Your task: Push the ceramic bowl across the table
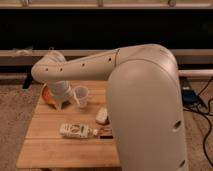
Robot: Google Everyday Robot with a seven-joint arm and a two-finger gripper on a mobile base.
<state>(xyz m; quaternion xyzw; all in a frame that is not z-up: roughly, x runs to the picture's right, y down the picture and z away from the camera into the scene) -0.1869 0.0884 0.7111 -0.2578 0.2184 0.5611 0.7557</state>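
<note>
While gripper (62, 103) hangs high by ceramic bowl (46, 94) on table (50, 150) | cup (81, 95) beside

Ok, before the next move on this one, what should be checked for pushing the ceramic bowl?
1. Gripper at the ceramic bowl: not ok, it hangs too high at the bowl's right side, over the table's far left corner.
2. Gripper touching the bowl: cannot tell, the wrist hides the rim.
3. Translucent cup clear of the gripper: not ok, it stands close on the right.
4. Push path to the right: not ok, the cup is in line.
5. Lying white bottle and small white object: ok, both lie nearer the camera.
</note>
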